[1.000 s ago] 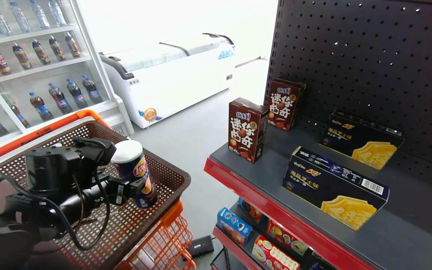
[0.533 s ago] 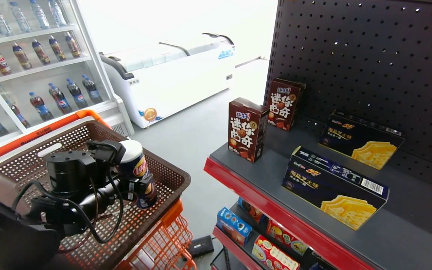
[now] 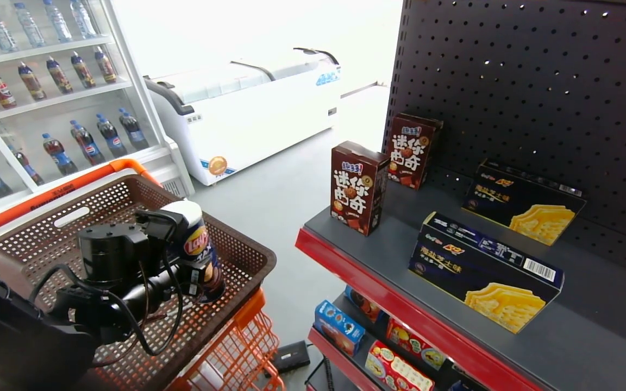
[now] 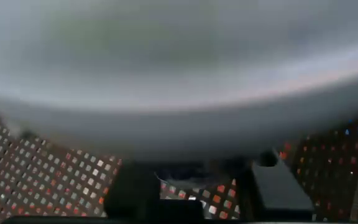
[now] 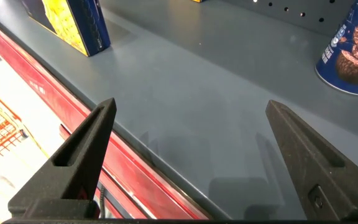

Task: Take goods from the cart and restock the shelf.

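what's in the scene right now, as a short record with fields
left gripper: shut on the chip can, at the brown basket on the orange cart
chip can: white lid up, slightly tilted
right gripper: open, above a bare part of the shelf, near its red front edge
shelf stock: two brown boxes upright, two dark blue boxes on their long sides
task state: can not yet on shelf
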